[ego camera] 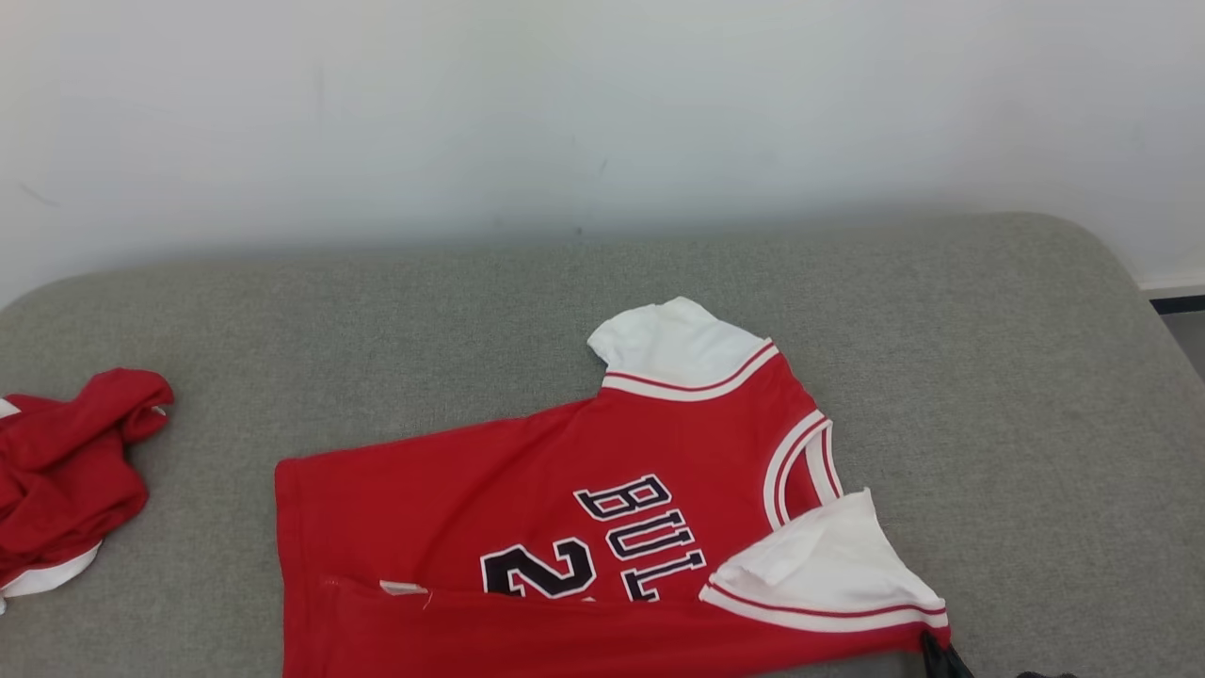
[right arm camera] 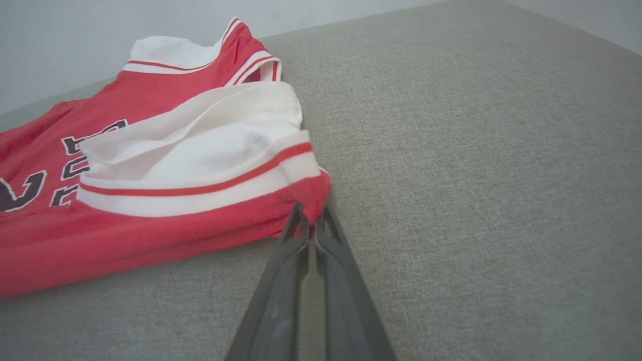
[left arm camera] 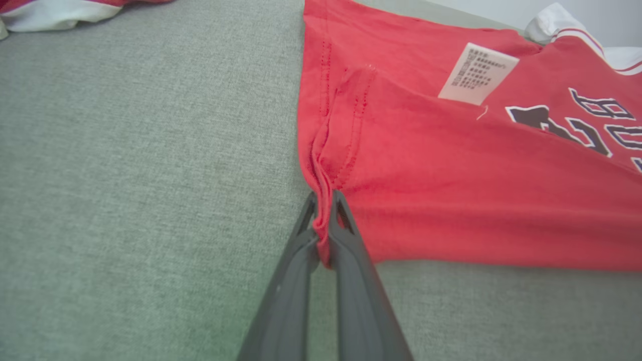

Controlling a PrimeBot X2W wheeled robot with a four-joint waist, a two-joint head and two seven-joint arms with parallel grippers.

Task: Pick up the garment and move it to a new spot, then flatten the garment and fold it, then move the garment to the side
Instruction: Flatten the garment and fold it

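Red jersey (ego camera: 471,508), near edge doubled over; we pinch hem corner w/ left fingers (left arm camera: 291,281), shoulder corner w/ right fingers (right arm camera: 283,281), prob. to carry fold evenly.

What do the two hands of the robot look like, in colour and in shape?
The left hand and the right hand look alike: each has two long, slim fingers of matte dark grey. They are broad at the base and taper to narrow, pointed tips. Their surfaces are smooth and plain.

Bare room: grey cushion (ego camera: 941,377), white wall (ego camera: 565,94)
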